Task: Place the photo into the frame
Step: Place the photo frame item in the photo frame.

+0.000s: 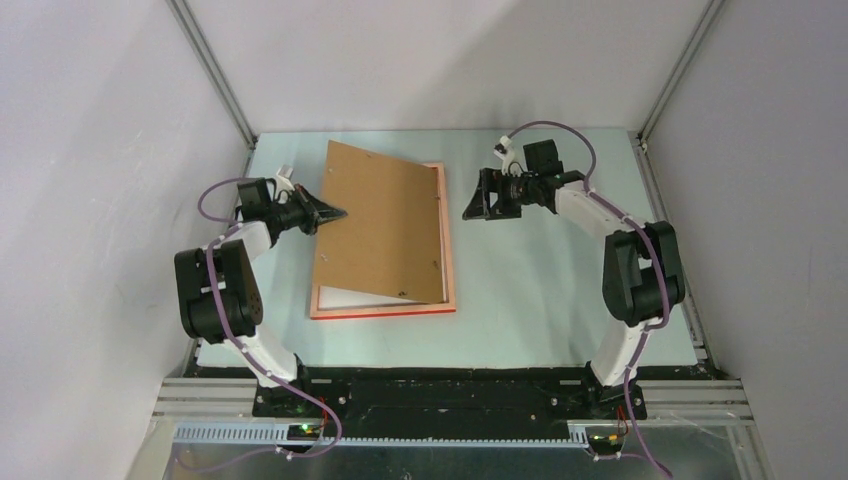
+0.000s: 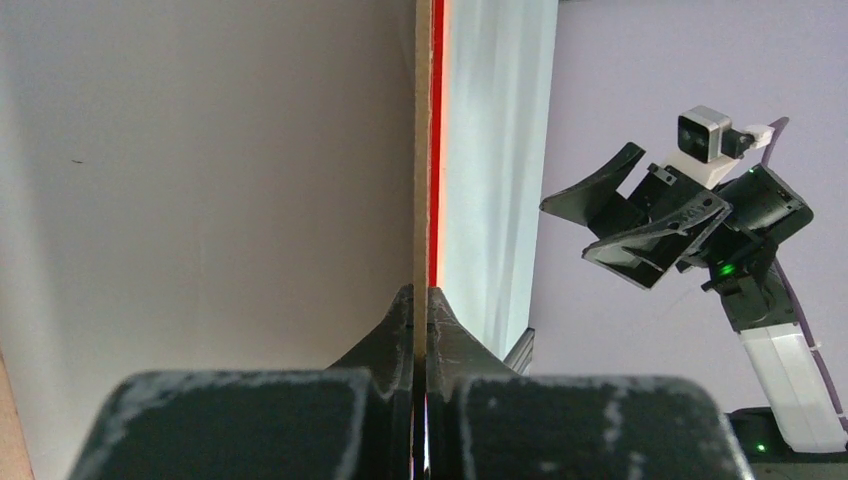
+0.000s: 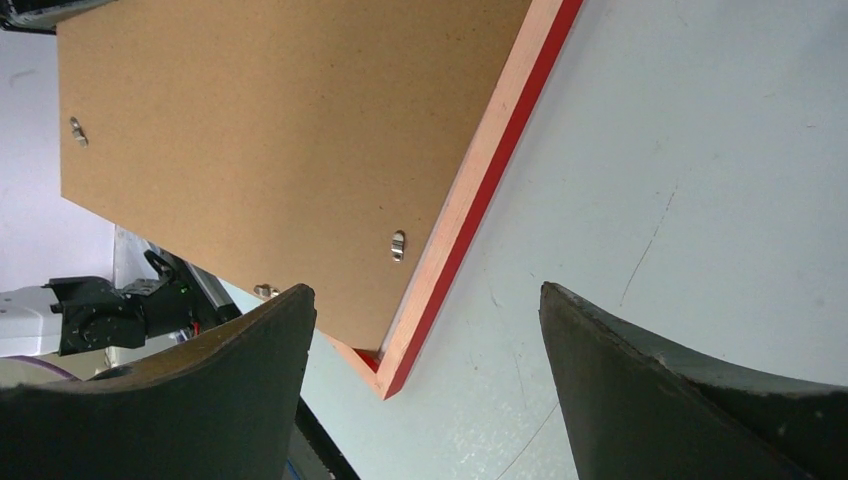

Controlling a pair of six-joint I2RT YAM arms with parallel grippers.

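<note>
The frame [image 1: 449, 262] lies face down on the table, pale orange-pink back up, red edge showing. The brown backing board [image 1: 385, 220] rests skewed on it, its left side raised. My left gripper [image 1: 338, 214] is shut on the board's left edge; the left wrist view shows the pads [image 2: 421, 300] clamped on the thin board edge [image 2: 419, 150], beside the frame's red strip [image 2: 437, 150]. A white strip [image 1: 350, 297] of the photo's back shows under the board; its print is hidden. My right gripper [image 1: 470, 210] is open and empty, right of the frame [image 3: 480, 190] and board [image 3: 270, 130].
Pale table surface [image 1: 560, 290] stretches right of the frame. White walls with aluminium posts [image 1: 215, 70] enclose the back and sides. A black base rail [image 1: 450, 395] runs along the near edge. Small metal tabs [image 3: 398, 245] sit on the board. The right gripper [image 2: 640, 225] shows in the left wrist view.
</note>
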